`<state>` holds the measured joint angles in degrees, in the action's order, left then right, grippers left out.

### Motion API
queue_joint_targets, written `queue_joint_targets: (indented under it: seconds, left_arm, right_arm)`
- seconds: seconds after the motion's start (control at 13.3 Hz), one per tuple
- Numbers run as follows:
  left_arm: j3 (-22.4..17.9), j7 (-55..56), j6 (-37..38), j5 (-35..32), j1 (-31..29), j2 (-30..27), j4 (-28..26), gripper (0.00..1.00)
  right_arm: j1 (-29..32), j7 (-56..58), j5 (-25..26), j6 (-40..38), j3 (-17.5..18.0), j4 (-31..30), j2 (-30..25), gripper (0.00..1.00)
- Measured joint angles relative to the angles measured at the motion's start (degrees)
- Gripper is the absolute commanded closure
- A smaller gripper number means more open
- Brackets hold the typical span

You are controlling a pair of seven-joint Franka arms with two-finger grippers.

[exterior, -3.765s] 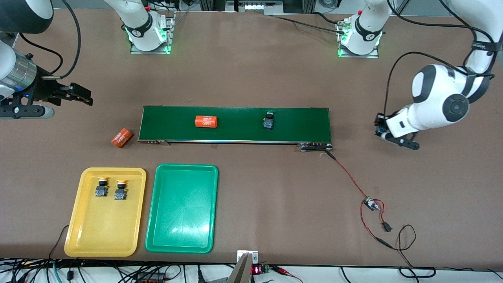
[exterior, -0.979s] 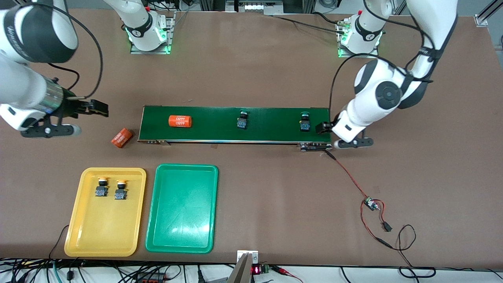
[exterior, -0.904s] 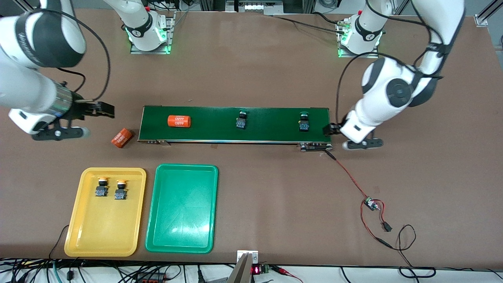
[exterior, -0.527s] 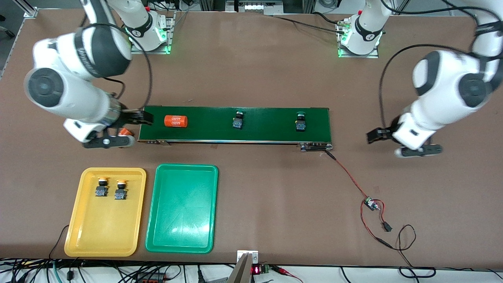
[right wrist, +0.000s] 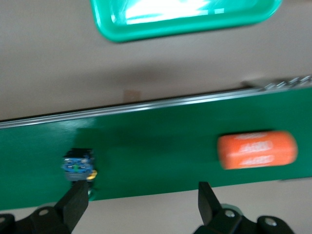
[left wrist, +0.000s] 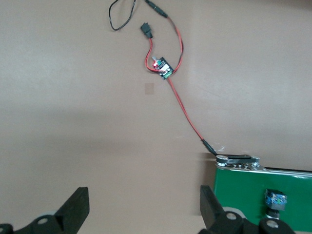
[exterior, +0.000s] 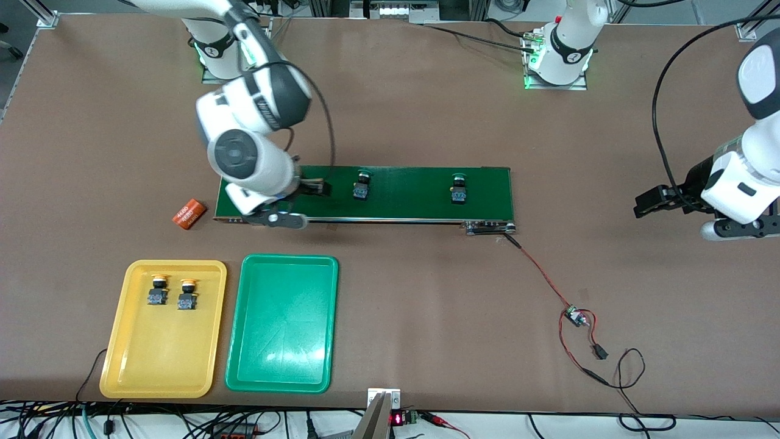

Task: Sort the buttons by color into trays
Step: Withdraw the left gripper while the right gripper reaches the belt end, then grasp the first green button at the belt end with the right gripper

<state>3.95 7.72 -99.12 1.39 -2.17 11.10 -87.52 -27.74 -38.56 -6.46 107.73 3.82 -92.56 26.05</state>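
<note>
Right wrist view: right gripper [right wrist: 139,207] jaws wide open, nothing between them, hanging over the conveyor belt [right wrist: 161,146] toward the right arm's end, with a green button [right wrist: 78,165] just beside one fingertip [right wrist: 78,202] and an orange cylinder [right wrist: 257,150] lying on the belt close by. Front view: that green button [exterior: 362,185] sits on the belt just beside the right gripper [exterior: 314,188]; a second green button [exterior: 458,189] is also on the belt, more toward the left arm's end. Two yellow buttons [exterior: 158,290] [exterior: 187,294] already sit side by side in the yellow tray [exterior: 122,341], in the part farther from the front camera. Green tray [exterior: 244,329] holds nothing, beside the yellow one. Another orange cylinder [exterior: 187,213] lies on the table off the belt's end. Left gripper [exterior: 655,201] jaws open and empty, waiting over bare table past the belt's other end, well apart from both buttons; the left wrist view shows its open jaws above the table, the red wire [left wrist: 187,117] and the belt corner. Risks, as judged: if the belt is running, the button may shift out of line with the jaws and get clipped or toppled; the cylinder close by could be grabbed or knocked instead.
</note>
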Motion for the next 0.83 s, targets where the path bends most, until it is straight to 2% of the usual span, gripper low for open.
queue_joint_targets:
  seconds: [0.3,0.6,0.75,0.83]
  left_arm:
    - [-0.17,0.00,6.47,0.00,0.24,-0.14,5.34,0.00]
    - [-0.17,-0.02,8.24,0.00,0.25,-0.12,6.29,0.00]
    - [-0.22,-0.09,8.25,0.00,0.23,-0.14,6.48,0.00]
    - [-0.32,-0.10,8.28,0.00,0.20,-0.17,6.56,0.00]
  right_arm:
    - [-3.90,-3.76,0.00,7.74,-0.05,-1.74,4.28,0.00]
    - [-4.88,-3.86,0.03,9.58,-0.07,-2.30,6.12,0.00]
    - [-5.48,-3.84,0.12,9.58,-0.07,-2.77,6.13,0.15]
    - [-5.73,-3.84,0.16,9.59,-0.07,-3.11,6.15,0.19]
